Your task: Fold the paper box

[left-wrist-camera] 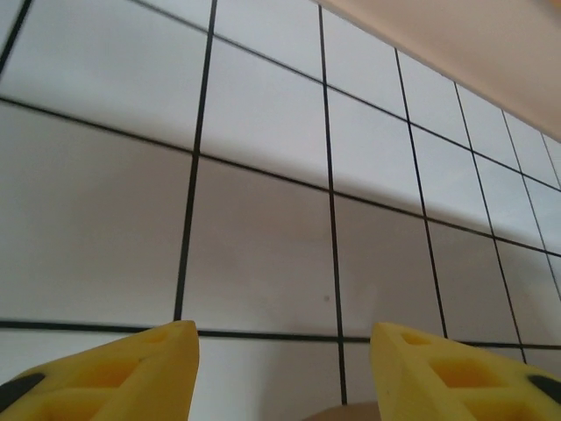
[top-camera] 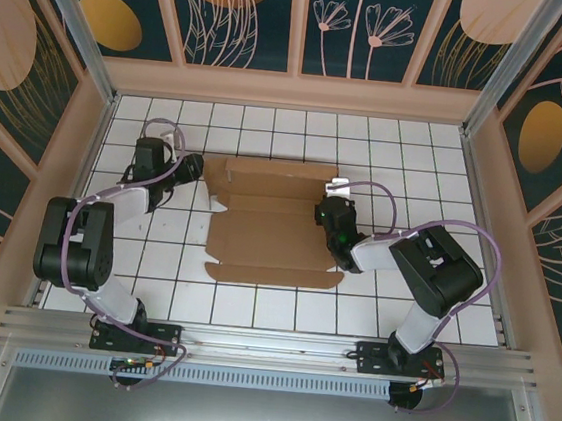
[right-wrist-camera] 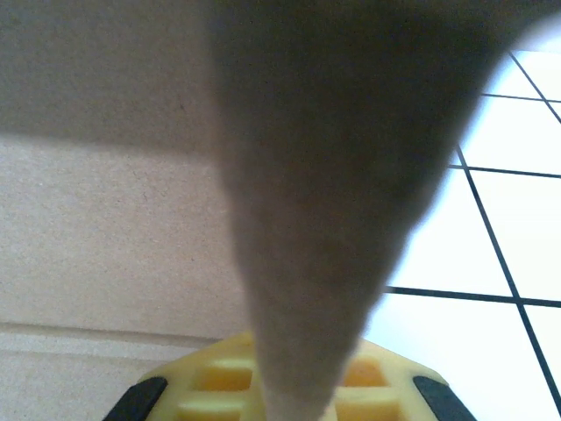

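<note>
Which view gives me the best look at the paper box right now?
Top external: the whole paper box shows, outline and creases clear. Right wrist has a blurred close-up of one part pinched in the right gripper.

The middle of the tiled table is covered by the paper box. Its side edges are blocked by the left gripper and right gripper. Bare tiles are found along front and back.

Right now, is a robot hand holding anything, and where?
The right gripper pinches the paper box by its right-side flap. The left gripper holds nothing.
</note>
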